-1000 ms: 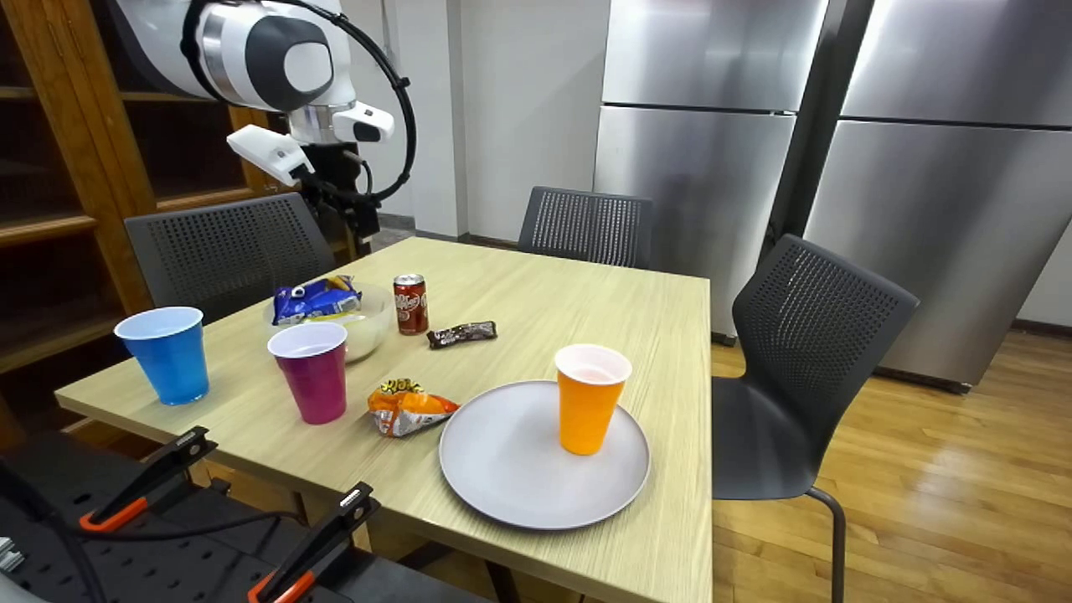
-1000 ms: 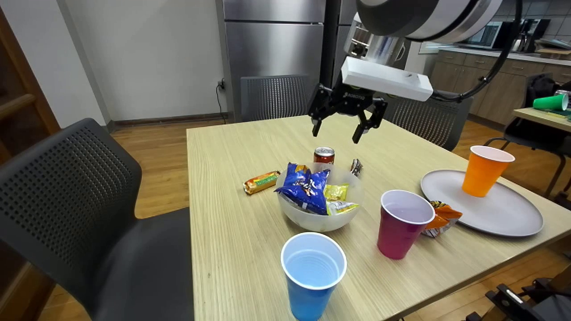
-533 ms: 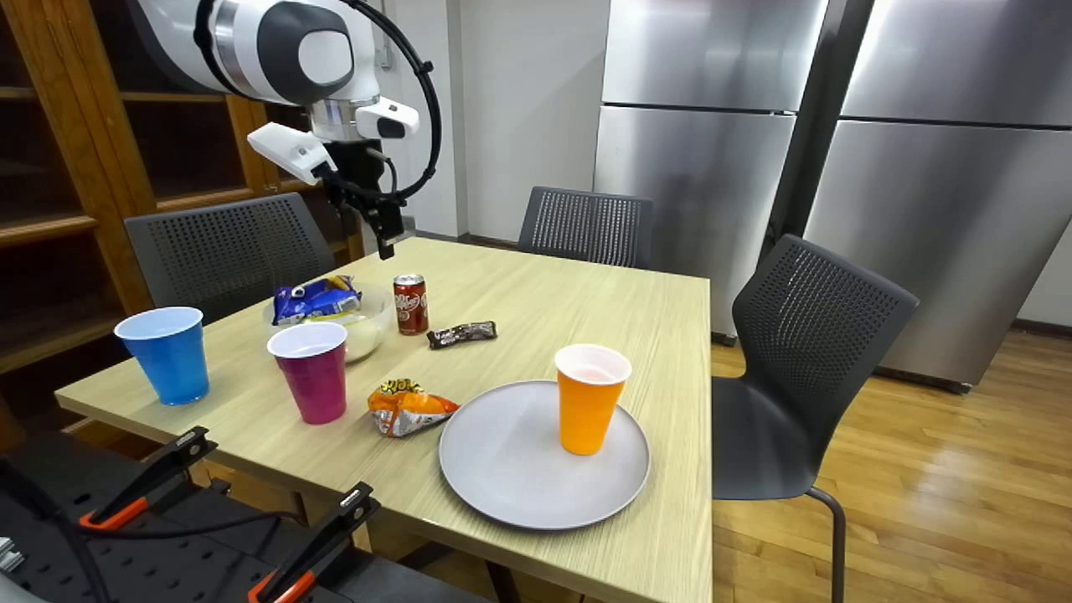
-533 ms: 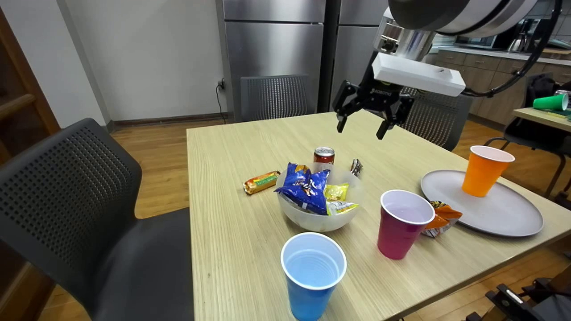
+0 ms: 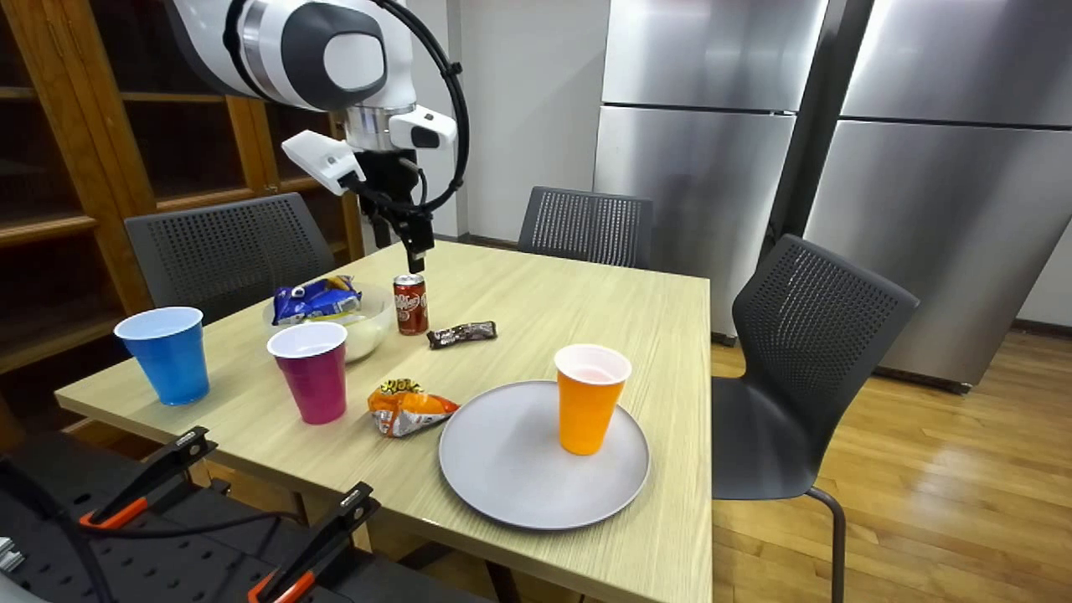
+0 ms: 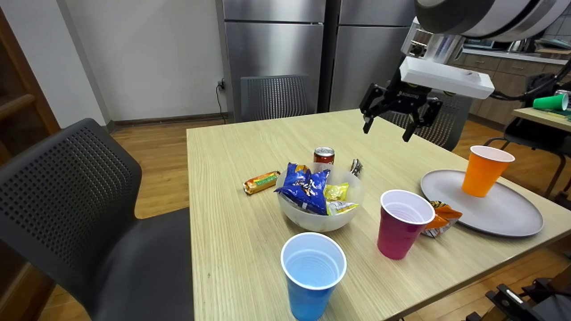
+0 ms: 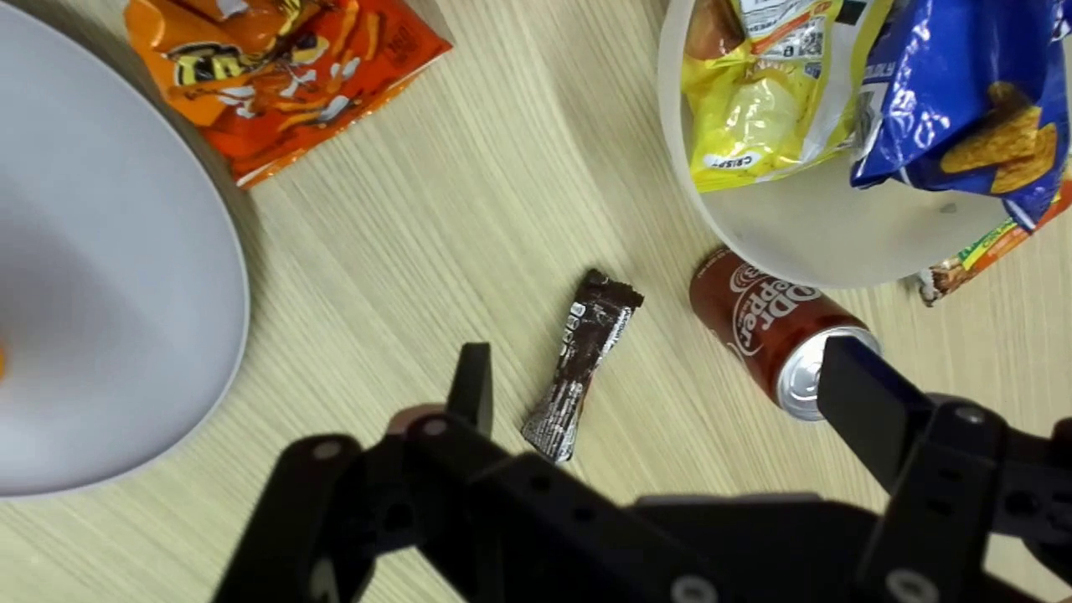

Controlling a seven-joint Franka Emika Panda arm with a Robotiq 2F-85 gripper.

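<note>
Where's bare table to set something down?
Largest: table between can, dark bar and far chair; open gripper above table. Another, in an exterior view: strip between near chair, gold bar, bowl and blue cup. Crowded: around bowl, can and both bars; also purple cup, orange bag and plate.

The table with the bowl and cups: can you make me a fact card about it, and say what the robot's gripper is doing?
Gripper: open, above the table, holding nothing
Nearest in wrist view: dark candy bar and soda can, both on the table
Bowl: has blue snack bag and yellow snack bag inside
Beside bowl: soda can, standing; gold-wrapped bar, lying
Plate: grey, orange cup upright on it
Beside plate: orange snack bag
Other cups: blue cup, purple cup, both upright
</note>
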